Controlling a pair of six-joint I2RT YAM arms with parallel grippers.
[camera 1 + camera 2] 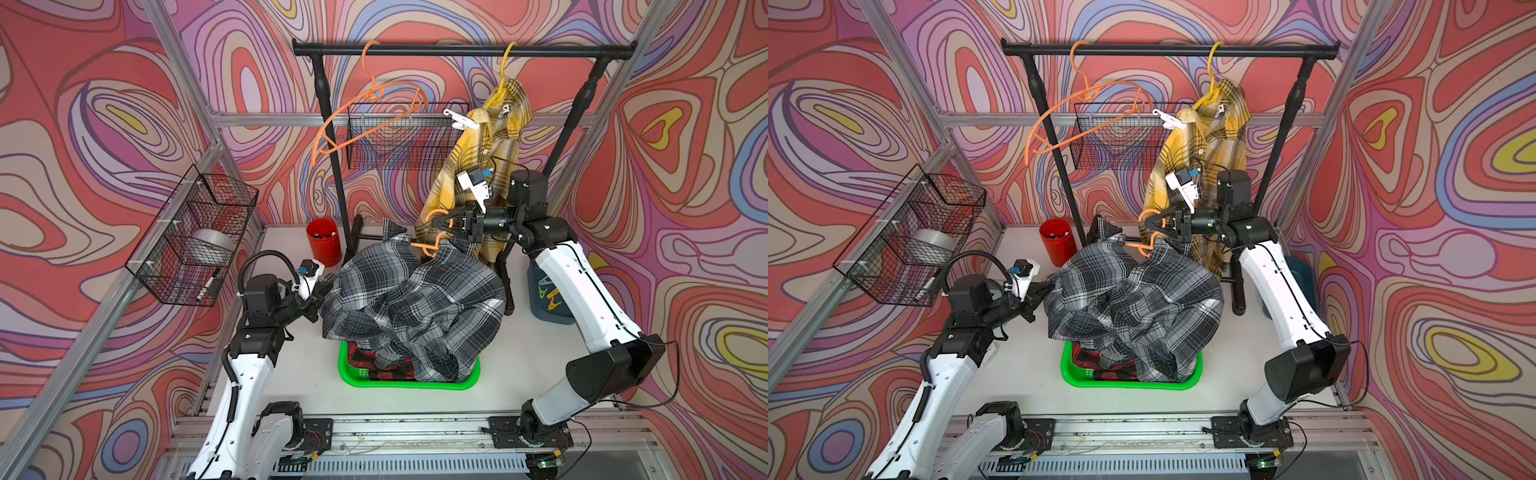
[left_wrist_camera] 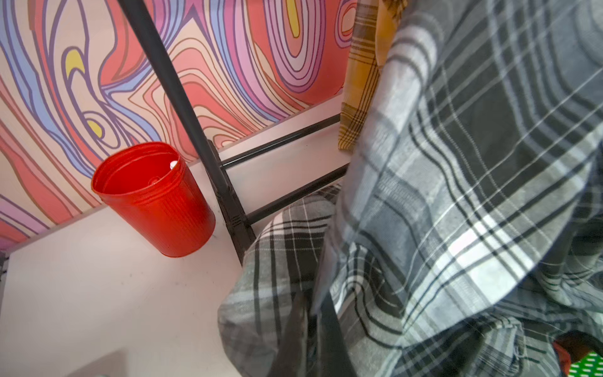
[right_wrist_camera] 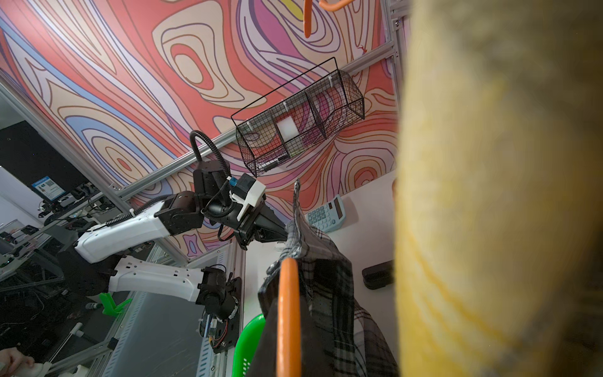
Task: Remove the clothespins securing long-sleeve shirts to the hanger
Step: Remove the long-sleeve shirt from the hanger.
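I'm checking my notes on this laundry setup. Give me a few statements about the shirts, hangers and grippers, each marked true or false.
1. The yellow plaid shirt hangs from the rack on a yellow hanger. True.
2. The right gripper is open and empty. False: it is shut on the orange hanger carrying the grey plaid shirt.
3. A white clothespin sits at the yellow plaid shirt's shoulder. True.
4. The red-and-black shirt hangs on the rack. False: it lies in the green basket.

Lab test cell; aluminium framing (image 1: 270, 119), printed backdrop (image 1: 83, 62)
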